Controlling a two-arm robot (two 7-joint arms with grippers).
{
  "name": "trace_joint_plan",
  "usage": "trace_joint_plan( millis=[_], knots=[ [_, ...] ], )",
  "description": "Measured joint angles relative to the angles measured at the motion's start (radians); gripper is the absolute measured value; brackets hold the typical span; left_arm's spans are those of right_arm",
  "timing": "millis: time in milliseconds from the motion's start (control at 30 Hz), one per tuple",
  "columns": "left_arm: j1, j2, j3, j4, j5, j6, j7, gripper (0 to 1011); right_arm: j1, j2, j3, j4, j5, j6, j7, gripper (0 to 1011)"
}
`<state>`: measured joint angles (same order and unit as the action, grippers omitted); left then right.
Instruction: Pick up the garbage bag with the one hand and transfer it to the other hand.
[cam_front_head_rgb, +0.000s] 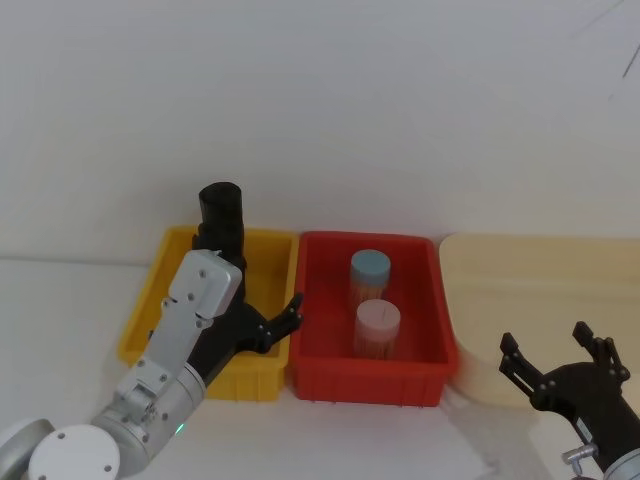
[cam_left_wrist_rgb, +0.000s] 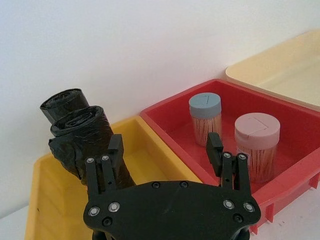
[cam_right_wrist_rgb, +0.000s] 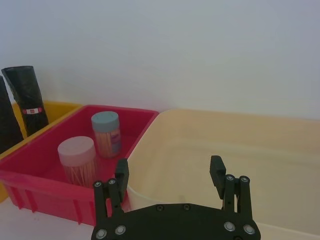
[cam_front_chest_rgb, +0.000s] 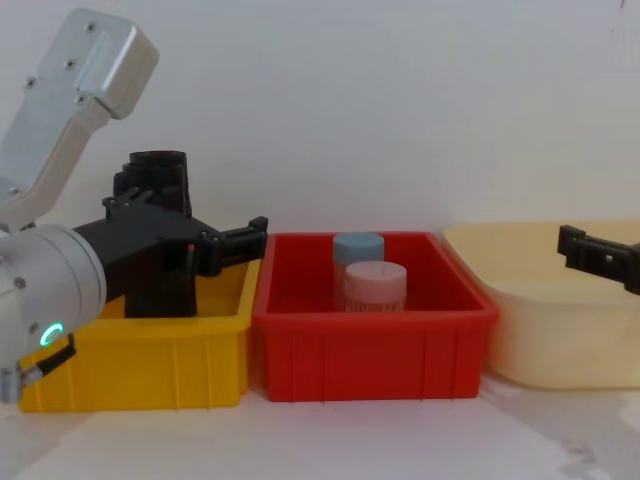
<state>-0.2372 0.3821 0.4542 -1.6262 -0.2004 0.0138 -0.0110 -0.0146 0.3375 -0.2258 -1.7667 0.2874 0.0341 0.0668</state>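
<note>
The garbage bag, a plain black wrinkled roll, stands upright in the yellow bin. Just behind it stands a second black roll, whose red-and-white sticker shows from the right wrist. My left gripper, on the green-ringed arm, hangs open over the yellow bin with one finger right beside the garbage bag and nothing between its fingers. From the head, the rolls' tops rise behind that arm's wrist. My right gripper is open and holds nothing, low at the right over the cream tray.
A red bin sits between the yellow bin and the cream tray. It holds two clear jars of sticks, one with a blue lid and one with a pink lid. A white wall rises close behind the bins.
</note>
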Motion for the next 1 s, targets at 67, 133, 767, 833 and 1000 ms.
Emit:
trace_joint_plan(
  millis=[67, 133, 767, 833, 1000],
  knots=[
    [0.0, 0.0, 0.0, 0.0, 0.0, 0.0, 0.0, 1001, 0.0, 0.0, 0.0, 0.0, 0.0, 0.0, 0.0, 1000],
    [0.0, 0.0, 0.0, 0.0, 0.0, 0.0, 0.0, 1001, 0.0, 0.0, 0.0, 0.0, 0.0, 0.0, 0.0, 1000],
    [0.0, 0.0, 0.0, 0.0, 0.0, 0.0, 0.0, 1001, 0.0, 0.0, 0.0, 0.0, 0.0, 0.0, 0.0, 1000],
    [0.0, 0.0, 0.0, 0.0, 0.0, 0.0, 0.0, 1001, 0.0, 0.0, 0.0, 0.0, 0.0, 0.0, 0.0, 1000],
    [0.0, 0.0, 0.0, 0.0, 0.0, 0.0, 0.0, 1001, 0.0, 0.0, 0.0, 0.0, 0.0, 0.0, 0.0, 1000]
  ],
)
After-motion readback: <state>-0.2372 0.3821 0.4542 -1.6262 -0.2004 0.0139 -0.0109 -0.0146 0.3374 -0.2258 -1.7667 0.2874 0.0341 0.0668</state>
